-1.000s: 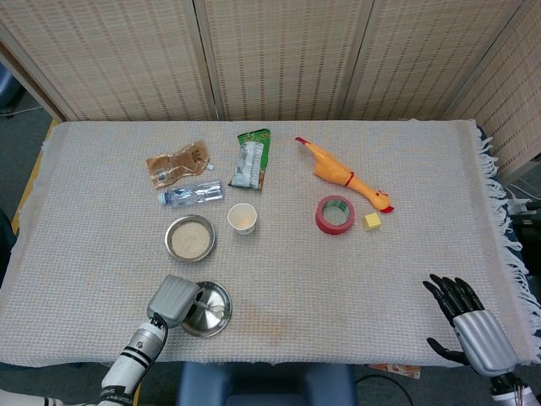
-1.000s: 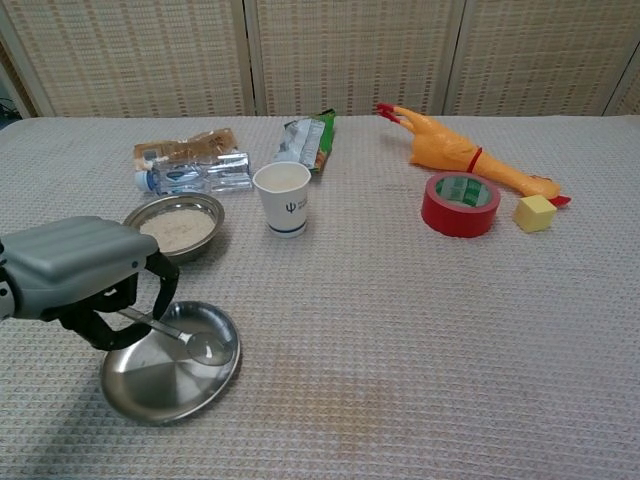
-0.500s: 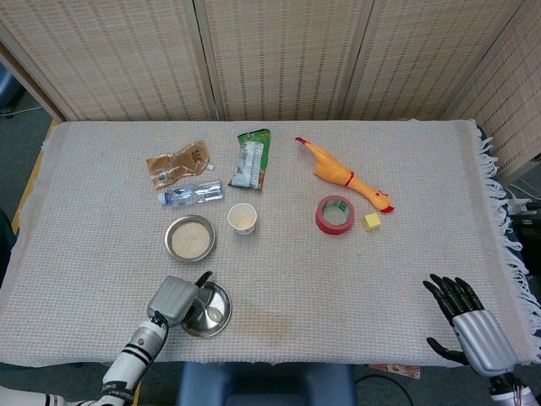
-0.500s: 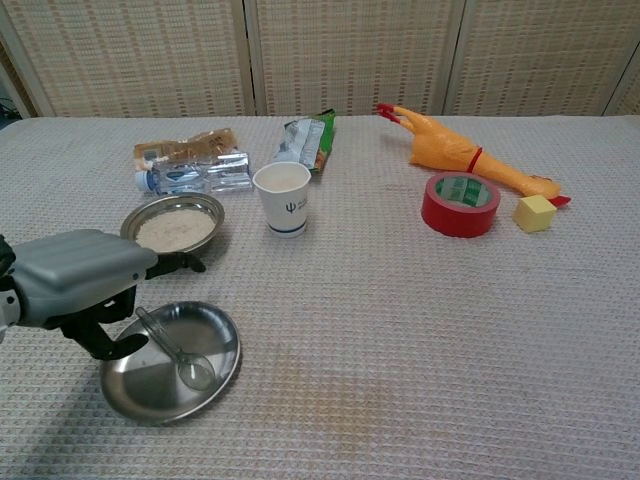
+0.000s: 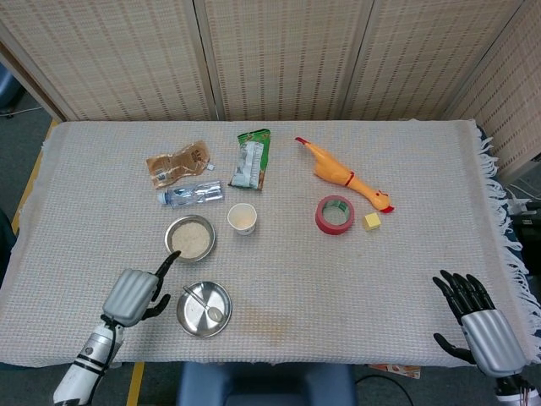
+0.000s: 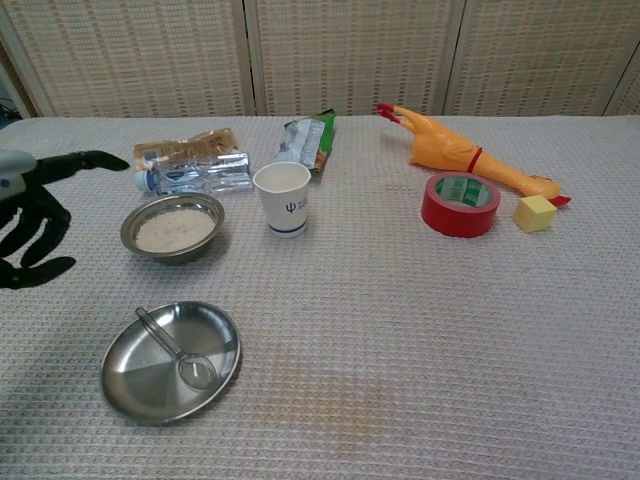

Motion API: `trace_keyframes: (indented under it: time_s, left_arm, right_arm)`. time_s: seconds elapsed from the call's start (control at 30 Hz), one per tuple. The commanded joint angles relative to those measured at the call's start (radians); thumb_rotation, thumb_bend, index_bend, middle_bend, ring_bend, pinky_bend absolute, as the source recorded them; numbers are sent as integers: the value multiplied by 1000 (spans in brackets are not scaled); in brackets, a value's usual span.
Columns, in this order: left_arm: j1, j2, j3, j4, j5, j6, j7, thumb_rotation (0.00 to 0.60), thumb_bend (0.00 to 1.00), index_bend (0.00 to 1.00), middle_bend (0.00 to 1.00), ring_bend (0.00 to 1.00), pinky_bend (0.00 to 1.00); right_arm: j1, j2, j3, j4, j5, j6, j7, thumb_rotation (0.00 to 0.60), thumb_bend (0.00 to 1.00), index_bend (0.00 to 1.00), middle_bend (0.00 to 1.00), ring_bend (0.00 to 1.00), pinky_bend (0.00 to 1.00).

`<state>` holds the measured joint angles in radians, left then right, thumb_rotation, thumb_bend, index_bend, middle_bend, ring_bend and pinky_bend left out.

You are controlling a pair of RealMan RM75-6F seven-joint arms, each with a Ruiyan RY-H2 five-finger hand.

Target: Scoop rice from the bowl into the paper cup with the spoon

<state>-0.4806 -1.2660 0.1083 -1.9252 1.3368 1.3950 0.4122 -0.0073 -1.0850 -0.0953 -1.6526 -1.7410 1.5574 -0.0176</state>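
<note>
Head view
Surface: a table [image 5: 406, 254] under a pale woven cloth, fringe along its right edge; rattan screen panels [image 5: 279, 55] stand behind it.
Containers: the bowl [image 5: 190, 238] holds rice; the paper cup [image 5: 242, 218] stands just right of it, upright, pale inside; the steel plate [image 5: 204, 309] near the front edge carries the spoon [image 5: 203, 304].
Spoon axis: handle toward the upper left, scoop toward the lower right, lying flat on the plate.
Left hand: the left hand [image 5: 135, 293] sits left of the plate, fingers apart, holding nothing, one fingertip reaching toward the bowl.
Right hand: the right hand [image 5: 473, 317] hangs at the front right corner, fingers spread, empty.
Others: a brown pouch [image 5: 177, 163], a water bottle [image 5: 191, 194] on its side, a green snack bag [image 5: 250, 158], a rubber chicken [image 5: 342, 175], a red tape roll [image 5: 335, 214], a yellow block [image 5: 372, 221].

Chest view
Surface: the same cloth, the screens close behind.
Containers: rice lies level in the bowl [image 6: 173, 227]; the cup [image 6: 282, 198] is well apart from the plate [image 6: 170, 360].
Spoon axis: the spoon [image 6: 176, 349] runs from far-left handle to near-right scoop.
Left hand: the left hand [image 6: 35, 215] is at the left edge, dark fingers splayed, touching nothing.
</note>
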Motion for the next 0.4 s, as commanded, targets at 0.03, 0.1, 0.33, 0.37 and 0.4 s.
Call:
trace_keyframes:
  time_s: [0.03,0.1,0.33,0.37,0.4]
  left_arm:
    - [253,108,85,206,221,322,-457,600,381,0,74,42,205]
    - [287,130,87,279,256,374,-532,600,373,0,1,0,122]
    - [316,199,93,315,252,315,-700,600,365,0,0,0,100]
    - [314,206,90,316,255,300,-698,600,365,0,0,0,100]
    - [313,208,87,317,258,293,-698,600,365,0,0,0,100]
  right_arm:
    - [-13,-27,35,-1,36,29,-54,600,120,0,0,0,0]
    - [-19,-47,52,-1,47,45,-105,600,120,0,0,0,0]
    - [-20,-70,54,-42,51,28,-185,600,120,0,0,0,0]
    - [-21,-71,51,-46,50,26,-192,600,120,0,0,0,0]
    - [-22,-72,50,-48,50,24,-195,600,120,0,0,0,0]
